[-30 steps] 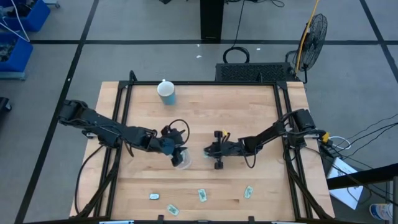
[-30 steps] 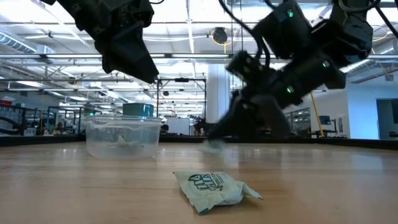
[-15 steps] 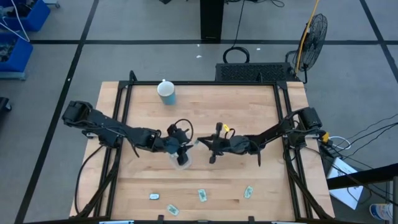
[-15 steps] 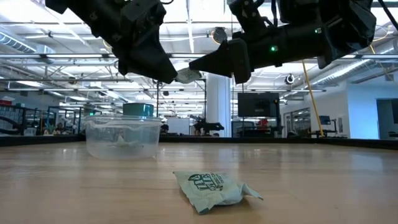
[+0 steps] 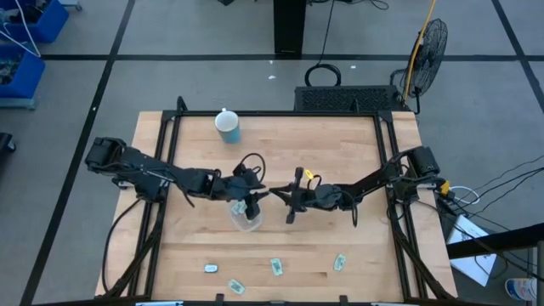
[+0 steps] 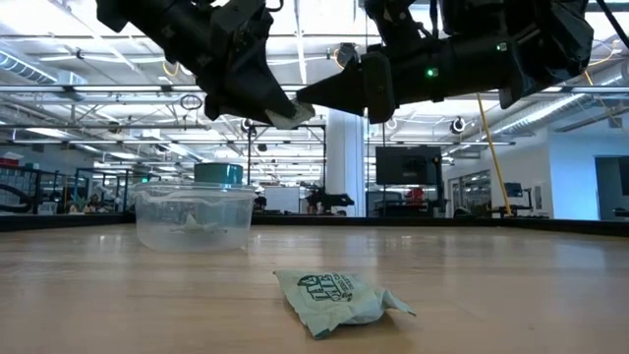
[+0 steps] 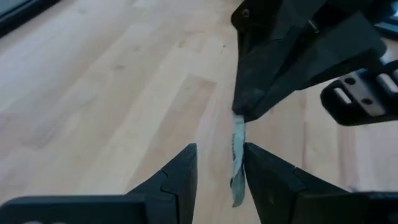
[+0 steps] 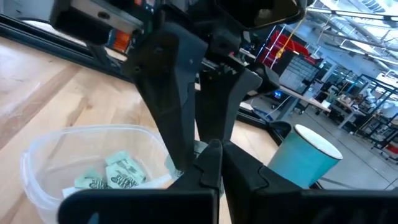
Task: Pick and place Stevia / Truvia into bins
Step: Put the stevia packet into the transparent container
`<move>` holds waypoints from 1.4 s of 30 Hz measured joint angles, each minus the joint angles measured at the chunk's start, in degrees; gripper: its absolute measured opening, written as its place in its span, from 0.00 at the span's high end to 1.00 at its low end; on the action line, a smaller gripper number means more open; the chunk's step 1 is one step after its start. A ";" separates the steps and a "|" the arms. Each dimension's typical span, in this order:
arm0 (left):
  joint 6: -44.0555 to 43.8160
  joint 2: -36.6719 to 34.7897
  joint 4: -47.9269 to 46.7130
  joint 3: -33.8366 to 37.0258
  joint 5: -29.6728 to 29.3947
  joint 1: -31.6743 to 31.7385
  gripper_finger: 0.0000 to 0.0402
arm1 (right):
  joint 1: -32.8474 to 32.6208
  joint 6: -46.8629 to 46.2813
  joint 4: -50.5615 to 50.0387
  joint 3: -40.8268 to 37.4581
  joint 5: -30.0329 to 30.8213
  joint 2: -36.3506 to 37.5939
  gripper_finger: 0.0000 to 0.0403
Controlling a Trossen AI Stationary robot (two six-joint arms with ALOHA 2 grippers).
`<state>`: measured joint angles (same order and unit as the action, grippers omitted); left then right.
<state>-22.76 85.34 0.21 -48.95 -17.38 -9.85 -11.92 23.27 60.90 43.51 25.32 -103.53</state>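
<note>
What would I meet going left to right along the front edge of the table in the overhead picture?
Four loose sachets: the leftmost sachet → second sachet → third sachet → rightmost sachet.

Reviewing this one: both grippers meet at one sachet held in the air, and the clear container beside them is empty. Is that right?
Not quite. The clear container is not empty: the right wrist view shows green sachets lying inside it. The rest holds: the left gripper and the right gripper meet at the held sachet in the air.
</note>
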 joint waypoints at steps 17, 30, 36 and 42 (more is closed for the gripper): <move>1.56 -0.06 -2.86 0.00 5.46 -0.61 0.99 | 0.07 1.45 -2.72 0.00 -4.41 0.00 0.84; -17.26 -0.63 -26.47 0.09 6.94 -9.10 0.98 | -1.43 -13.80 -11.44 0.00 -5.00 0.00 0.70; -14.90 -0.63 -25.97 0.07 2.73 -10.05 0.88 | -2.04 -14.23 -17.47 0.00 -10.53 0.00 0.70; -14.97 -0.75 -26.14 0.07 6.35 -10.02 0.73 | -3.22 -10.31 -15.69 0.00 -10.54 0.00 0.71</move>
<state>-37.73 84.59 -25.93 -48.88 -11.03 -19.87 -15.14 12.95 45.21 43.51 14.79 -103.53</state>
